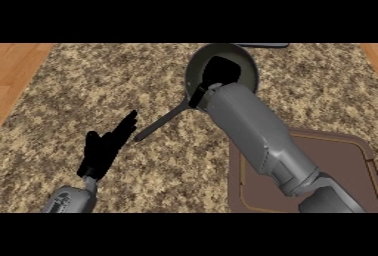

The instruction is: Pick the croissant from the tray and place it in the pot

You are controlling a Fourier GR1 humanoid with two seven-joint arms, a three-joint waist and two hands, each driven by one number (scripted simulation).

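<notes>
While right hand (219,70) is held over pot (247,62), fingers and croissant are hidden; tray (336,165) is emptied; release is judged pending. Left hand (107,145), left of pot, is kept spread.

there is a single view, taken from the robot's head and looking steeply down onto the speckled brown-and-cream granite counter top (111,85). it faces away from the robot's body, so both grey forearms enter from the lower edge and run up the frame. the camera sits close: the counter fills nearly the whole width, with only strips of pale wooden surface (18,70) at the upper left and upper right corners. the brown rectangular tray (339,165) is cut by the right and lower edges, and the grey round pot with a long handle (193,70) lies near the top.
</notes>
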